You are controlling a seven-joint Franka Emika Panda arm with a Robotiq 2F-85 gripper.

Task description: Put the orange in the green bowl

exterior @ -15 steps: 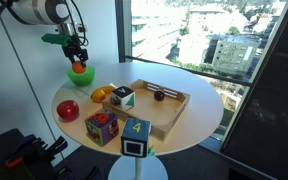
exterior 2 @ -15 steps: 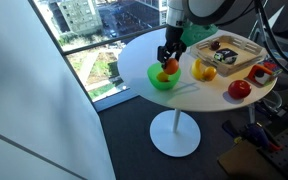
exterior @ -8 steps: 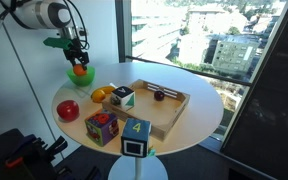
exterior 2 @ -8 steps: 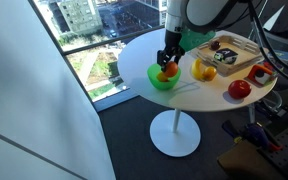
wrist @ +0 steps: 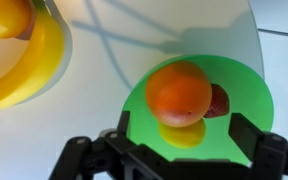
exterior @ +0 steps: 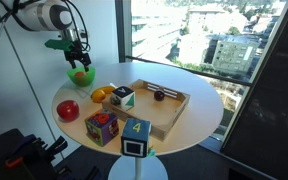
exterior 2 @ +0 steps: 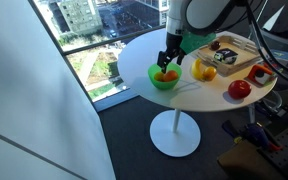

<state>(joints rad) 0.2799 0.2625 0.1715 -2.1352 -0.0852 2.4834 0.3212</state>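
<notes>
The tool hangs directly above the bowl, jaws spread wide, gripping nothing. This spread keeps both fingers clear of the orange, which rests inside the bowl beside a small dark-red item. Placement appears complete. Beyond, a yellow fruit lies apart on the surface.

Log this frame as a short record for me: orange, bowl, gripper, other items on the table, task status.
orange: lying inside the green bowl
green bowl: near the edge of the white round table
gripper: open, above the bowl, fingers clear of the orange
other items: red apple, yellow fruit, wooden tray, toy cubes
task status: orange is in the bowl; looks done
</notes>
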